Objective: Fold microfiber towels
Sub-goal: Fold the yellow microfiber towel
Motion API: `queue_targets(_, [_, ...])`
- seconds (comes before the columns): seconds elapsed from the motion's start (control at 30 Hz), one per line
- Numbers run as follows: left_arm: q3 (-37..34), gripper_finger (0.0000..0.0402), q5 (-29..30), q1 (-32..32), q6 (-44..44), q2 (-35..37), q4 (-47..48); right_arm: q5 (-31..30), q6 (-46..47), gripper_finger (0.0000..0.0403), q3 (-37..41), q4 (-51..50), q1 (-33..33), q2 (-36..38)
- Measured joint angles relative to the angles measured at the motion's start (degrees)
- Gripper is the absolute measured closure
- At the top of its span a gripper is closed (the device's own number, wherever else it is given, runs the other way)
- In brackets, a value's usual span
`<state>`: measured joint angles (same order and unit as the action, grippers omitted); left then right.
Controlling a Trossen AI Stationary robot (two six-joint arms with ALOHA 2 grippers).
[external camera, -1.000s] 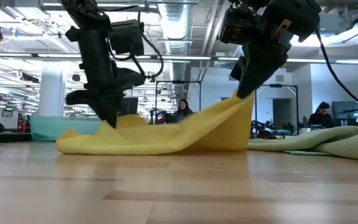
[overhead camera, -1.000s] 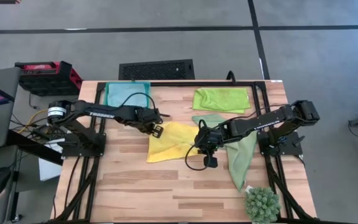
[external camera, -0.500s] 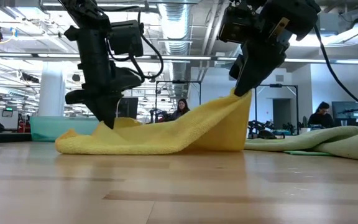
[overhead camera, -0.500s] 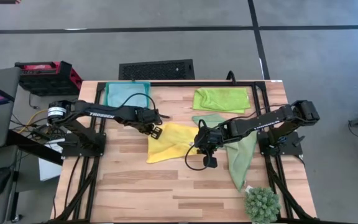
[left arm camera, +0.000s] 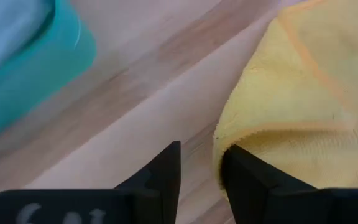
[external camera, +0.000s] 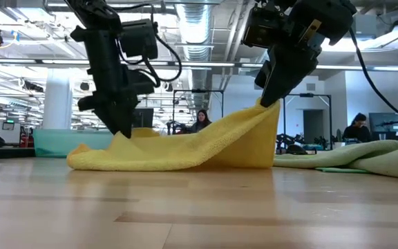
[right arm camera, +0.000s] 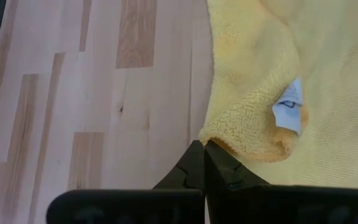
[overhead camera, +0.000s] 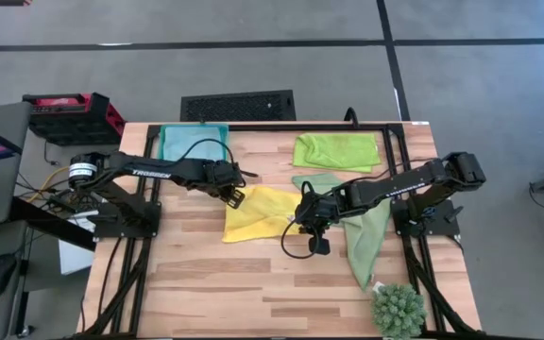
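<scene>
The yellow towel (overhead camera: 258,213), mid-table, is pinched at one corner by the clenched right gripper (external camera: 267,100); the left gripper (left arm camera: 201,171) stands parted beside its released edge. Beyond it, the sage towel (overhead camera: 366,236) lies unfolded.

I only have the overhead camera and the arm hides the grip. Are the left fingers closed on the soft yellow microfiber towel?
Observer: No. The left wrist view shows the left gripper with its fingers apart and bare wooden table between them. The soft yellow microfiber towel lies just beyond.
Operator: And the right side?
Observer: Its wrist view shows the right gripper shut on a fold of that towel.
Operator: Is that fold raised?
Observer: Yes, the low view shows it held above the table.
</scene>
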<state>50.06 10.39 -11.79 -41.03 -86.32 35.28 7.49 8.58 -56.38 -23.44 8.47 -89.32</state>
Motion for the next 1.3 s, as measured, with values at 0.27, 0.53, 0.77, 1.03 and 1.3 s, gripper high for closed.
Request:
queue_targets(0.27, [0.0, 0.0299, -0.5, 3.5, 23.7, 2.9, 0.4, 0.0, 0.0, 0.0391, 0.0, 0.0, 0.0, 0.0])
queue_targets(0.53, [0.0, 0.0299, -0.7, 9.9, 35.1, 2.9, -4.9, 0.0, 0.0, 0.0391, 0.0, 0.0, 0.0, 0.0])
queue_targets(0.77, [0.0, 0.0299, 2.2, 12.0, 37.0, 2.8, -7.2, 0.0, 0.0, 0.0391, 0.0, 0.0, 0.0, 0.0])
queue_targets(1.03, [-1.8, 0.0299, 2.3, 12.0, 38.7, 0.0, -13.7, 0.0, -0.1, 0.0391, 0.0, 0.8, -0.4, 0.0])
queue_targets(1.3, [-1.8, 0.0299, 2.7, 12.0, 40.8, -4.1, -14.5, 0.0, -0.2, 0.0391, 0.0, 1.4, -0.4, 0.0])
